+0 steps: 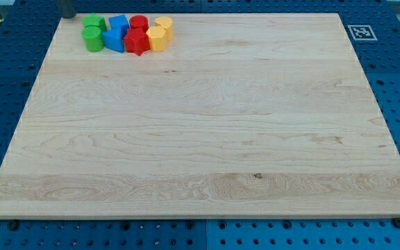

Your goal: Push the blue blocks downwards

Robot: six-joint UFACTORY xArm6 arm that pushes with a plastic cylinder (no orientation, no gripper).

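Two blue blocks sit in a cluster at the view's top left: an upper blue block [119,23] and a lower blue block [114,40], its shape unclear. They touch each other. My tip [68,16] shows at the board's top edge, left of the cluster. It is apart from all blocks, and the green blocks lie between it and the blue ones.
The cluster also holds two green blocks [93,39] left of the blue ones, a red cylinder [139,23] and a red star [137,42] to their right, then two yellow blocks [158,39]. The wooden board [207,139] lies on a blue pegboard. A marker tag [360,32] is at the top right.
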